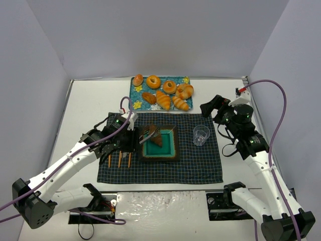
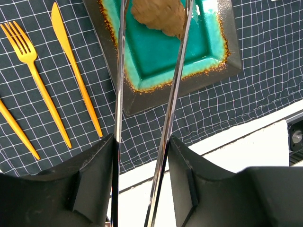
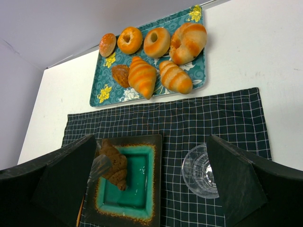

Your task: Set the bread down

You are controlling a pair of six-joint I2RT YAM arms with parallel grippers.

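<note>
The left gripper is clamping a pair of steel tongs. Their blades are reaching over the teal plate and flanking the chocolate-brown bread, which is lying on that plate. The plate is sitting on a checked cloth. The right gripper is hanging spread wide, grasping nothing.

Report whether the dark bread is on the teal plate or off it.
On it: the bread lies inside the plate, in its teal well, between the blades of the tongs.
</note>
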